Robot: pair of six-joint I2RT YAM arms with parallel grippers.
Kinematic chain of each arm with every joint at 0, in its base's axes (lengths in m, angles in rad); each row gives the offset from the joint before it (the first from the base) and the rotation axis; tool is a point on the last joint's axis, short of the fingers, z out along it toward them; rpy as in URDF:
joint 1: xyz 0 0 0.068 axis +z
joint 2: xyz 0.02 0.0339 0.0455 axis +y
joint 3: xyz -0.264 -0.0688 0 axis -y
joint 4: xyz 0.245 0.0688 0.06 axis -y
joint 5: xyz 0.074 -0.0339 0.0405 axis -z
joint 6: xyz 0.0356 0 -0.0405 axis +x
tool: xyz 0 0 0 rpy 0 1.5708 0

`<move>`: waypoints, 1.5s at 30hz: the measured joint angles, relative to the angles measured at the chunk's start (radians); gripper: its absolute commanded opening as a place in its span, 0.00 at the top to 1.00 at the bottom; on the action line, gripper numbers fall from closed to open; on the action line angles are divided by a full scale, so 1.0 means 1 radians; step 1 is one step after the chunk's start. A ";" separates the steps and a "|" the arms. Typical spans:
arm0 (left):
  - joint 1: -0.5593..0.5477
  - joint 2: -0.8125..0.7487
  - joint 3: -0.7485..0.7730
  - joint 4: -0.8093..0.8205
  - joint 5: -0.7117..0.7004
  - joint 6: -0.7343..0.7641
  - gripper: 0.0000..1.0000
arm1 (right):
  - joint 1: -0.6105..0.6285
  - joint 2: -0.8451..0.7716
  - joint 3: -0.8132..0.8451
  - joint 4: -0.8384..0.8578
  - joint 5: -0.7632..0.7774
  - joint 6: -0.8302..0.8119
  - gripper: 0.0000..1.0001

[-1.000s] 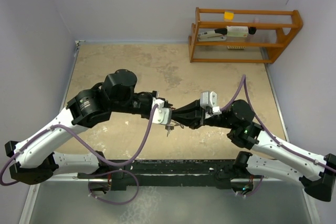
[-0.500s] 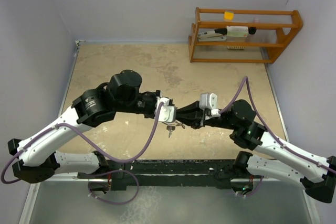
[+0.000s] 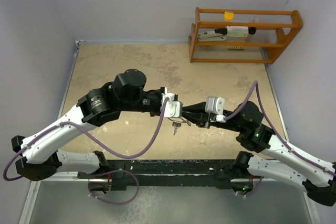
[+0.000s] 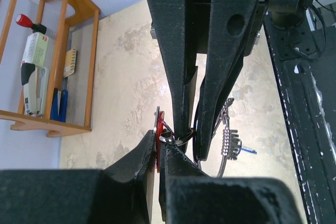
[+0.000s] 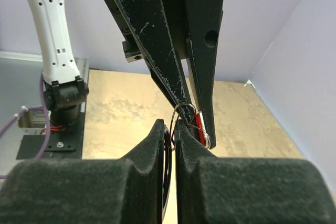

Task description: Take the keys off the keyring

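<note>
One keyring (image 5: 182, 109) between both end effectors (image 4: 159, 148) (image 5: 174, 128)

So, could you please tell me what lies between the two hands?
Only the keyring and its keys: the left hand and right hand both pinch the bunch from opposite sides, seen best in the left wrist view.

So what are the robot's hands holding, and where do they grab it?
The left gripper pinches the red key by its head; the right gripper pinches the ring by its thin wire. Other keys dangle.
</note>
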 measured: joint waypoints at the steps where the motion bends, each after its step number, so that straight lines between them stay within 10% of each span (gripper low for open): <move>1: -0.002 0.003 0.000 0.009 -0.008 -0.009 1.00 | 0.000 -0.005 0.003 -0.007 0.009 -0.011 1.00; 31: -0.004 -0.035 -0.186 0.023 -0.396 -0.344 1.00 | 0.013 -0.119 0.017 0.000 0.133 -0.164 1.00; 45: 0.001 -0.187 -0.270 0.272 -0.689 -0.399 1.00 | 0.021 -0.012 0.072 0.126 0.199 -0.128 1.00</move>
